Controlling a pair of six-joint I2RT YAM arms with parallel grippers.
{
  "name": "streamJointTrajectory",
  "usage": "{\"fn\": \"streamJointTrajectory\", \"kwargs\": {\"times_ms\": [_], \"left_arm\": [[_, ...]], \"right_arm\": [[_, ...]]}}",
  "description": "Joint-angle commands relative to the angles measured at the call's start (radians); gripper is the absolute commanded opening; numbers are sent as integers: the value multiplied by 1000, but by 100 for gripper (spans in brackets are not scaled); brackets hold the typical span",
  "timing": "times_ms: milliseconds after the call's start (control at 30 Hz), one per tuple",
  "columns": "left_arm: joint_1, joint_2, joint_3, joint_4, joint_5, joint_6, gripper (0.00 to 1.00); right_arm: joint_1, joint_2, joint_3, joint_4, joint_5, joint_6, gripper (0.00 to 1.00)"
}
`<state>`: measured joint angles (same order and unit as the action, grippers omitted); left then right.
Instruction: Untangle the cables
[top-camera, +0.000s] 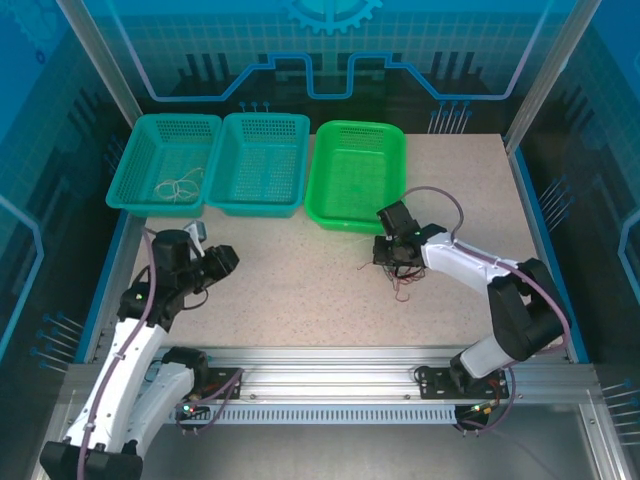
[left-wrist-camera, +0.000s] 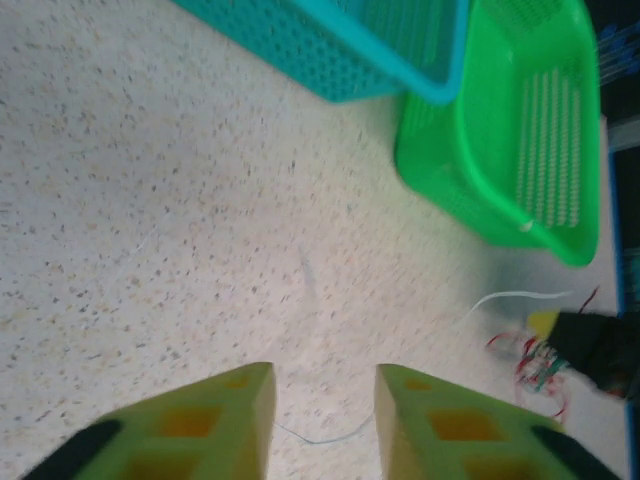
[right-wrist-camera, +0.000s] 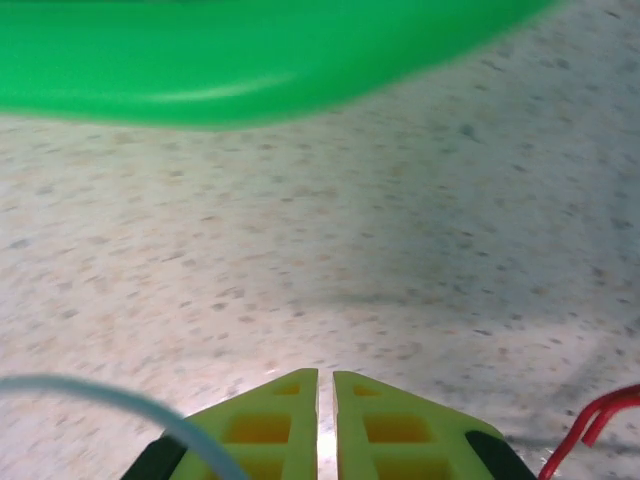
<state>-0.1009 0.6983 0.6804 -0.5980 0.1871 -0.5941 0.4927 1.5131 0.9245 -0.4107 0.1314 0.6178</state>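
Hovering w/ our right gripper pinched near-shut just over the cables by the green basket, we've the left gripper partly open, well apart to their left.

Baskets: 3 in 1 row, made up of 2 teal and 1 green: left teal basket, middle teal basket, green basket; arms: 2, left arm and right arm; grippers: 2, 1 per arm: left gripper, right gripper; 2 fingers each, 4 total; cables: 1 white loop in the left teal basket, plus 1 tangle at the right gripper; tangle colours: 3 (red, white, dark); strands per colour can't be counted.
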Motion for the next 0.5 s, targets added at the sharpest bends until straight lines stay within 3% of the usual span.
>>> {"fn": "streamJointTrajectory", "kwargs": {"times_ms": [0,133,300,467], "left_arm": [[3,-18,-6,129,129,72,43],[-104,9,25,304,240,134,47],[-379,177,103,381,123,315,49],[-441,380,97,545,68,431,51]], "right_arm": [[19,-43,60,16,-131,-123,0],[29,-45,101,-5,-211,-169,0],[44,-58,122,-1,-311,-198,0],[73,-102,116,10,-394,-244,0]]}}
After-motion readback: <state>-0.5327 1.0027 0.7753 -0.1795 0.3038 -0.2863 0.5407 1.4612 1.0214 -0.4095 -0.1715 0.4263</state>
